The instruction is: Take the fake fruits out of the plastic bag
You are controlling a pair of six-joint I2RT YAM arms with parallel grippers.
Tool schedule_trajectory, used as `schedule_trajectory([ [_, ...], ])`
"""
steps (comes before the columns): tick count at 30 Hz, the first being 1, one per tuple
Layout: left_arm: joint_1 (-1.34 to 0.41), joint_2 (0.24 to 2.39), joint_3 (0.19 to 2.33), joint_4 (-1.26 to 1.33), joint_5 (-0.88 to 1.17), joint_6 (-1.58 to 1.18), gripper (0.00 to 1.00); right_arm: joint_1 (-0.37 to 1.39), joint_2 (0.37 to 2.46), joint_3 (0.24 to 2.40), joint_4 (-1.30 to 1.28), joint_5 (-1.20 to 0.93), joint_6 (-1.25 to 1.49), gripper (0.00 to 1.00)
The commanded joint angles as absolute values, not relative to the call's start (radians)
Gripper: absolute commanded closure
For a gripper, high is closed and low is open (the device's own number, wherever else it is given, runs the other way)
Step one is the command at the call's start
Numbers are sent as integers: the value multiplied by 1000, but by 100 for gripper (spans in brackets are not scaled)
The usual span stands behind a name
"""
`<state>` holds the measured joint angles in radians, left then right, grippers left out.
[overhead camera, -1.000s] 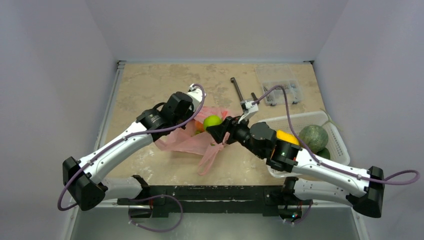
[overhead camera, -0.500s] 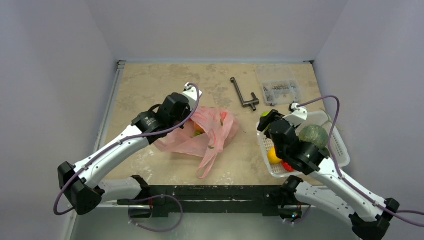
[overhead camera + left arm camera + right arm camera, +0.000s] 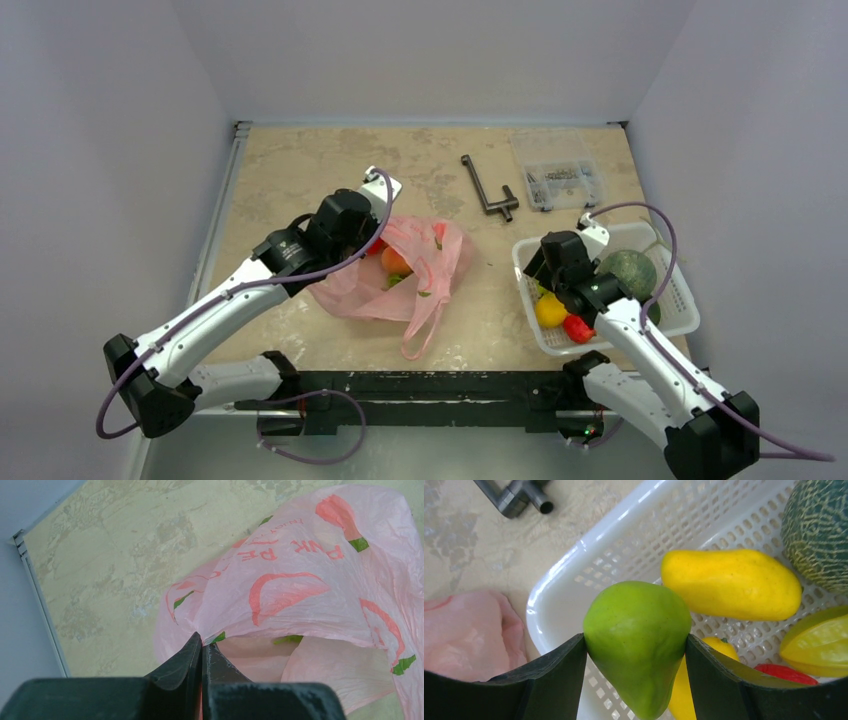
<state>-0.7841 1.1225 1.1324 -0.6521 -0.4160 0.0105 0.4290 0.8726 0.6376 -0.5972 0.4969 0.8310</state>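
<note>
- The left gripper [image 3: 201,652] is clenched on a fold of the bag [image 3: 300,580] and holds the film up.
- The bag lies on the table [image 3: 290,170], left of centre, with its handles trailing toward the arms' bases.
- An orange fruit [image 3: 395,262], likely the peach, shows inside the bag's mouth. A bit of green beside it is too small to name.
- The right gripper [image 3: 635,645] grasps the pear [image 3: 639,625] between both fingers, over the left end of the basket [image 3: 555,577].
- The melon [image 3: 819,530] and a yellow fruit [image 3: 729,582] lie in the basket.
</note>
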Motion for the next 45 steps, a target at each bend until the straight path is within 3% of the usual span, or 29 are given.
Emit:
schedule_trajectory([
  [1,-795,1132,1143,-632,-430,37,100,401,856,588,-521,377,853,88],
  [4,-799,1132,1144,-635,-434,38,100,389,865,575,-506,355,858,72],
  [10,-811,1133,1143,-635,-441,45,100,388,807,567,-478,337,820,20],
  [12,-812,1130,1143,-633,-445,44,100,388,794,581,-496,347,805,10],
  [16,-812,1131,1144,-631,-440,44,100,388,788,642,-554,400,769,1],
  [23,-811,1130,1149,-633,-444,44,100,497,801,739,-438,250,615,2],
  [29,-812,1128,1148,-638,-461,44,100,957,984,852,-248,356,614,8],
  [38,-813,1113,1135,-620,-476,49,100,1294,1252,891,180,449,617,49],
  [43,-812,1111,1137,-618,-477,48,100,1316,1461,992,170,549,703,63],
  [45,-812,1108,1137,-616,-479,47,100,1316,1520,1042,88,661,802,63],
])
